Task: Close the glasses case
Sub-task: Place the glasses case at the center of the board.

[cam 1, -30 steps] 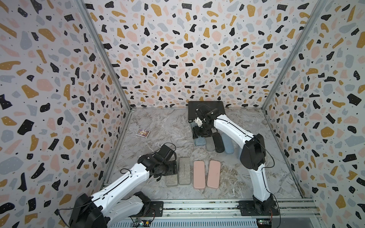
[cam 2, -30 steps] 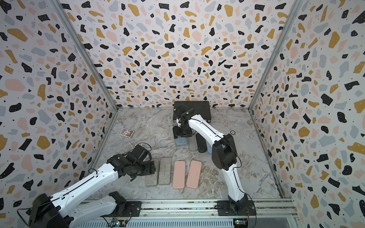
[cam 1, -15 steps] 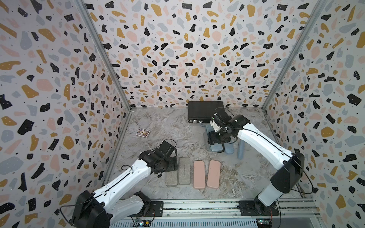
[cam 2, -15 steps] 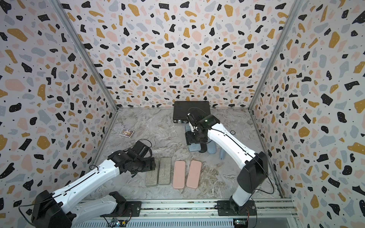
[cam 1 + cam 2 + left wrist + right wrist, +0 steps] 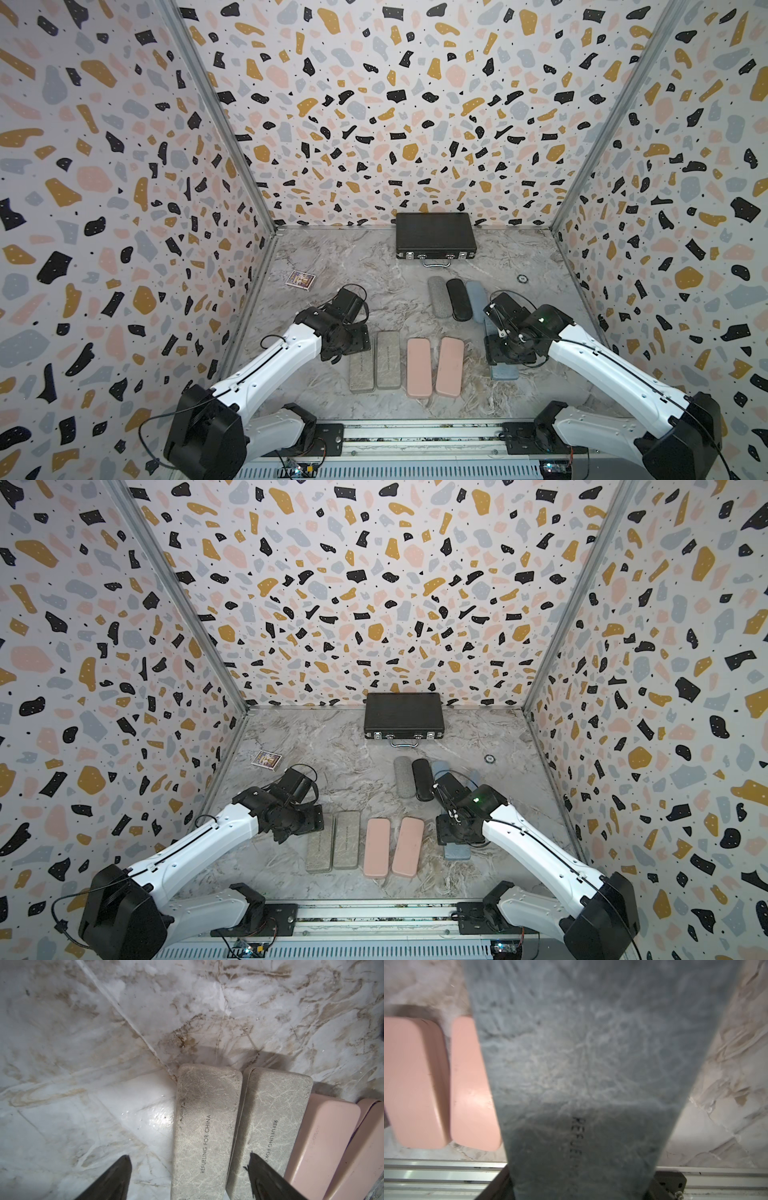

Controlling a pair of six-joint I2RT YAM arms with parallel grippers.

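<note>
My right gripper [image 5: 509,353] [image 5: 581,1186] is shut on a blue-grey glasses case [image 5: 505,372] [image 5: 581,1053], one jaw on each long side. The case looks closed and sits low at the front right, beside two pink cases [image 5: 434,368]. My left gripper [image 5: 358,347] [image 5: 190,1167] is open and straddles the left one of two grey-beige cases [image 5: 205,1126] at the front left. One of its fingertips [image 5: 257,1167] hangs over the neighbouring grey-beige case [image 5: 270,1118]. Both grey-beige cases lie shut or nearly shut.
Three more cases, grey [image 5: 438,297], black [image 5: 458,299] and blue [image 5: 476,295], lie in a row further back. A black briefcase [image 5: 434,235] stands against the back wall. A small card box [image 5: 300,279] lies at the left, and a metal rail [image 5: 436,1169] runs along the front edge.
My right arm has swung from the back near the briefcase to the front right, carrying the blue-grey case. The left arm has barely moved.
</note>
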